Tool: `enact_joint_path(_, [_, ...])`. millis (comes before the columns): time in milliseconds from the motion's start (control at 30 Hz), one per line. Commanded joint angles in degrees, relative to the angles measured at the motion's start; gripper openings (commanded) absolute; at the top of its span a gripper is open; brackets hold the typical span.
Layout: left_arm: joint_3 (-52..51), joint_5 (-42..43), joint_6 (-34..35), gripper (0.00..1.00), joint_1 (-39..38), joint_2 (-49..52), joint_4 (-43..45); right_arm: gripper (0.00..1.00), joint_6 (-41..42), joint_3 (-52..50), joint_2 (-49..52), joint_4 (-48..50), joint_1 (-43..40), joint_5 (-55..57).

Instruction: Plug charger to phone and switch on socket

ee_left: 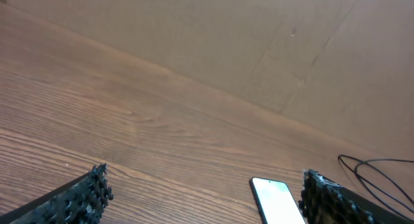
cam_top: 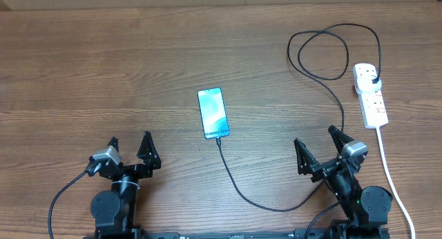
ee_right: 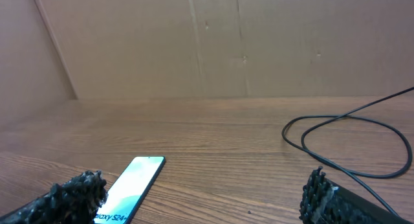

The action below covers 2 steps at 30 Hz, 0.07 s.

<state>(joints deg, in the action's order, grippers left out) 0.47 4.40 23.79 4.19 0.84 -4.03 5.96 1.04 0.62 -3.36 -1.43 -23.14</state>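
Observation:
The phone [cam_top: 212, 113] lies face up mid-table with its light-blue screen lit. It also shows in the left wrist view as the phone [ee_left: 278, 199] and in the right wrist view as the phone [ee_right: 132, 185]. The charger cable [cam_top: 243, 192] meets the phone's near edge, curves right, loops at the back and ends in a black plug [cam_top: 373, 79] seated in the white socket [cam_top: 373, 104]. My left gripper [cam_top: 129, 144] stands open near the front edge, left of the phone. My right gripper [cam_top: 315, 137] is open too, between phone and socket. Neither holds anything.
The socket's white cord [cam_top: 397, 184] runs down the right side to the front edge. Loops of the black cable [ee_right: 349, 143] lie ahead of the right gripper, and the cable [ee_left: 375, 169] shows at the left wrist view's right edge. Cardboard walls stand behind the table.

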Motion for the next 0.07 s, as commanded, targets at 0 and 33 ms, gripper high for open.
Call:
enact_joint_path(0, [-0.2, -0.4, -0.9, 0.99, 0.3, -0.6, -0.2, 1.0, -0.2, -0.6, -0.5, 0.2, -0.2, 0.4])
enact_joint_path(33, [-0.2, -0.4, -0.9, 1.0, 0.3, -0.6, -0.2, 1.0, -0.2, -0.6, -0.5, 0.2, -0.2, 0.4])
